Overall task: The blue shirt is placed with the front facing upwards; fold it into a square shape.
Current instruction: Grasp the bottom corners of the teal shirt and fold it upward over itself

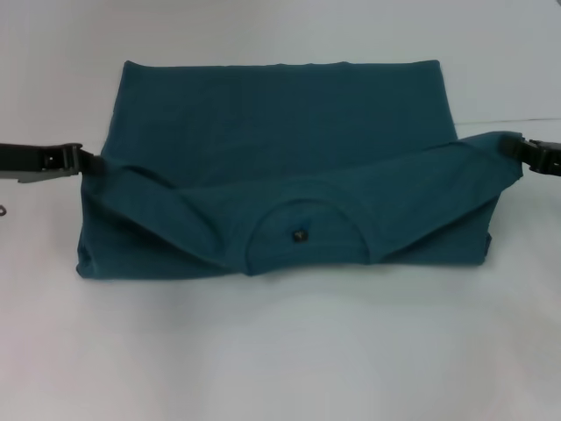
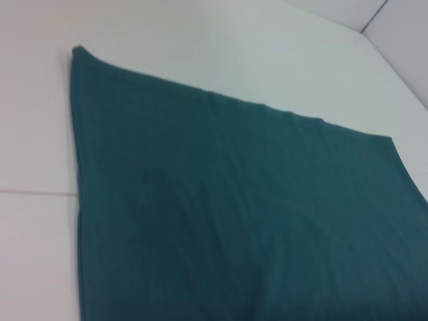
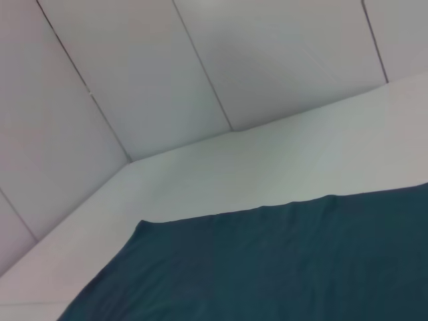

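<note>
On the white table (image 1: 280,351), centre of the head view, lies the blue shirt (image 1: 272,123), partly folded: the collar end is doubled over toward the robot, neckline arc and small black label (image 1: 301,234) facing up at the near middle. The folded flap runs as a raised band from left edge to right edge, sagging in the middle, lifted at both ends.

Left gripper (image 1: 88,161) sits at the shirt's left edge, pinched shut on the fabric corner there. Right gripper (image 1: 515,147) is at the right edge, likewise clamped on the fabric, which peaks up to meet it. Both arms come in from the sides, low over the table.

Only the head view shows grippers, fold, neckline and label. The left wrist view shows just flat teal cloth (image 2: 234,214), both far corners and three straight edges against white table (image 2: 200,40), plus a thin seam line on the table; no fingers visible. The right wrist view shows cloth (image 3: 281,267) with one straight far hem, white table beyond (image 3: 267,167), then panelled wall (image 3: 134,67); no fingers either.

Edges: far hem straight and square, near fold edge roughly straight, near-left corner slightly rounded. Open table on all sides of the shirt, widest on the robot's side of the fold; a narrower strip beyond the far hem.
</note>
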### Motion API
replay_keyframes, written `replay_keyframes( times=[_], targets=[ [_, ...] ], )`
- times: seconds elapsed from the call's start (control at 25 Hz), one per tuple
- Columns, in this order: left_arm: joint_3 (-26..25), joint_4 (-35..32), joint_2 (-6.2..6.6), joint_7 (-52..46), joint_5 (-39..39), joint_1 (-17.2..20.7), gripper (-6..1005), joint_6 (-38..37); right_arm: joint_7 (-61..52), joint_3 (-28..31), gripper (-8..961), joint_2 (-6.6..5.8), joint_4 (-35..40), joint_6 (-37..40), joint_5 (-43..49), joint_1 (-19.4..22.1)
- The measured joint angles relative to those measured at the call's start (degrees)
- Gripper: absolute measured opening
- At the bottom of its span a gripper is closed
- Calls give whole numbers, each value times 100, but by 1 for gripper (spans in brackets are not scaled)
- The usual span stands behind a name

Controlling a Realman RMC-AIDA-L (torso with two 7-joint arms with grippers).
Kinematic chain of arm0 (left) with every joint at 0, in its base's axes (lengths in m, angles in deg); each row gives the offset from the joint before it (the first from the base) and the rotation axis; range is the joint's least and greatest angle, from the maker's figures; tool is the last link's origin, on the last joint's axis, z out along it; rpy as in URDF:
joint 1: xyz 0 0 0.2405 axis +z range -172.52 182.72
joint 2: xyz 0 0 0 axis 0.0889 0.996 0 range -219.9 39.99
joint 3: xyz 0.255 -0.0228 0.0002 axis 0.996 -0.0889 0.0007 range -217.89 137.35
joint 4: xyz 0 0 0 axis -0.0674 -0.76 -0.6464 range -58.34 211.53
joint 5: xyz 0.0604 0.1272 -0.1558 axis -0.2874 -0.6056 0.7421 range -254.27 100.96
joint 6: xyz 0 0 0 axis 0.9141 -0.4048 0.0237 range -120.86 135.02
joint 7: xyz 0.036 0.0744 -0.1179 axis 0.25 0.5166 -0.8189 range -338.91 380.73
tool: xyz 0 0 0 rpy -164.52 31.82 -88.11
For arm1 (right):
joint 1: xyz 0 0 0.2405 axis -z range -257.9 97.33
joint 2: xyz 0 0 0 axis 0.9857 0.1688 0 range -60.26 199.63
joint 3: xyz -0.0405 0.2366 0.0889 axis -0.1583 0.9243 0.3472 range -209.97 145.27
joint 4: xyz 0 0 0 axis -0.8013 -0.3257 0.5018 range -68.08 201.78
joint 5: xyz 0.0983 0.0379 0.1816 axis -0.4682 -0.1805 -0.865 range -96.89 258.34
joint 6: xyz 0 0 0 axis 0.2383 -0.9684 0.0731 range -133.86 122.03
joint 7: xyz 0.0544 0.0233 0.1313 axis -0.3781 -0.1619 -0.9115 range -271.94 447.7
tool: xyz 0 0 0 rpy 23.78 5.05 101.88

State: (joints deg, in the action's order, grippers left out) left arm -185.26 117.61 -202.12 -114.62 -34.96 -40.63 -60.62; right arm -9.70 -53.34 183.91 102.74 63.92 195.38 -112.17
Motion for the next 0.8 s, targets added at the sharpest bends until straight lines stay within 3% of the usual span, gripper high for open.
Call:
replay_keyframes(
  times=[0.48, 0.8],
  targets=[
    [10, -2, -236, 335, 18, -60, 38, 766, 450, -37, 35, 22, -264, -593, -232, -247],
    [76, -15, -306, 461, 24, -189, 38, 1115, 655, -45, 35, 44, -403, -887, -274, -430]
  ],
)
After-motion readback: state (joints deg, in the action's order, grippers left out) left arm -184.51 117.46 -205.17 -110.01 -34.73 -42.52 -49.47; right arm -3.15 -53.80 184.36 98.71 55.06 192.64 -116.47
